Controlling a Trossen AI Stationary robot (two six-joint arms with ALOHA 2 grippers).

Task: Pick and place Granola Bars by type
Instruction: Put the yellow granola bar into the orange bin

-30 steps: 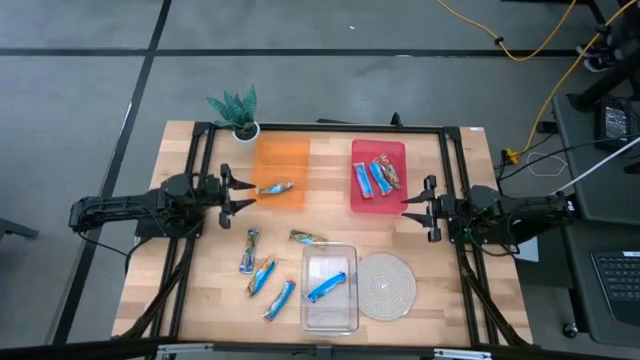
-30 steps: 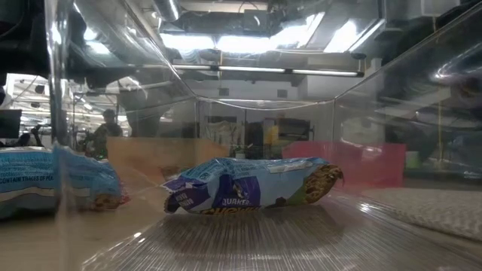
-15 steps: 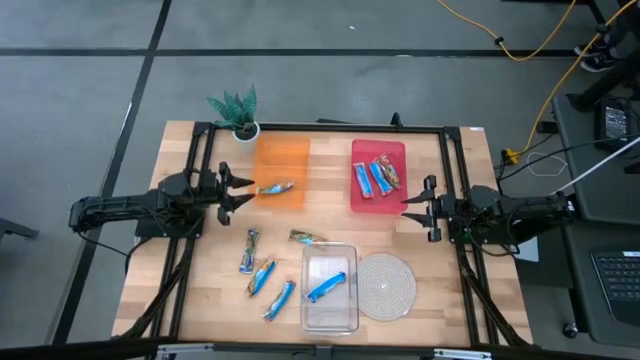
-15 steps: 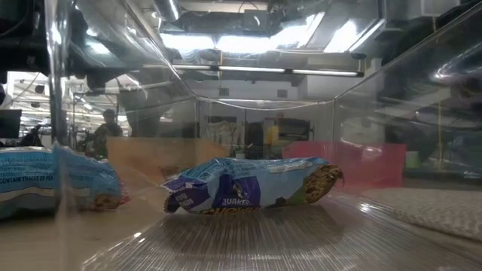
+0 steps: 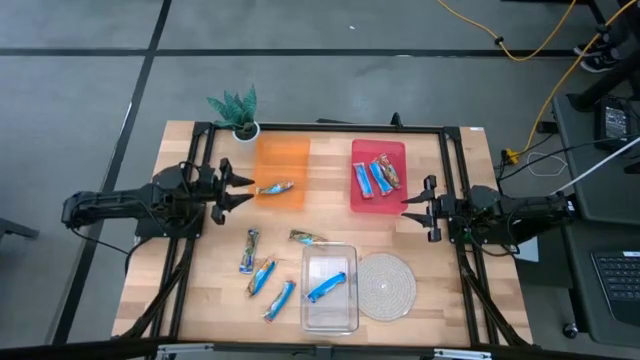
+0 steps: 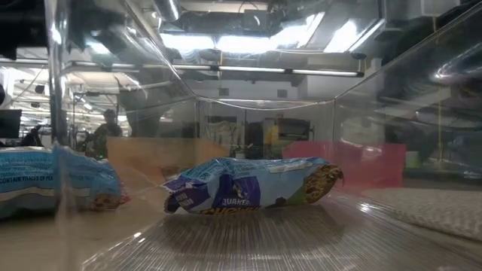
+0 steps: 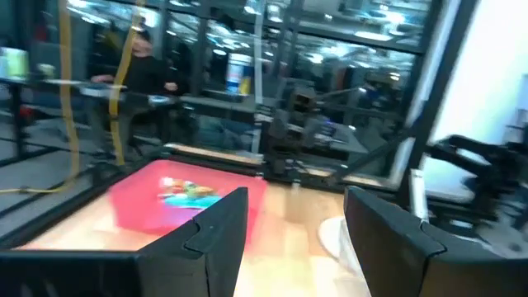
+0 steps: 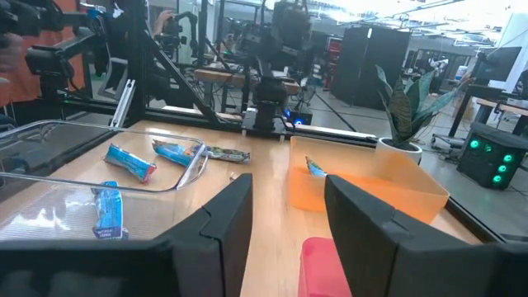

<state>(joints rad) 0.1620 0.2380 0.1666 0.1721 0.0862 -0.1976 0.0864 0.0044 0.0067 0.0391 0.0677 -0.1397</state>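
Note:
One blue-and-tan granola bar (image 5: 275, 188) lies in the orange tray (image 5: 280, 152). Just left of that tray my left gripper (image 5: 240, 190) hovers open and holds nothing. Three bars (image 5: 373, 177) lie in the red tray (image 5: 378, 200), also seen past my left fingers (image 7: 221, 235). My right gripper (image 5: 409, 207) waits open and empty just right of the red tray. A blue bar (image 5: 327, 287) rests in the clear tray (image 5: 330, 318) and fills the low view (image 6: 252, 186). Several more bars (image 5: 262, 276) lie loose on the wood.
A round woven mat (image 5: 386, 286) sits right of the clear tray. A small potted plant (image 5: 240, 112) stands at the back left corner by the orange tray. Black frame rails (image 5: 195, 160) run along both table sides.
My left arm has risen slightly, still beside the orange tray. The right arm and all bars have stayed put.

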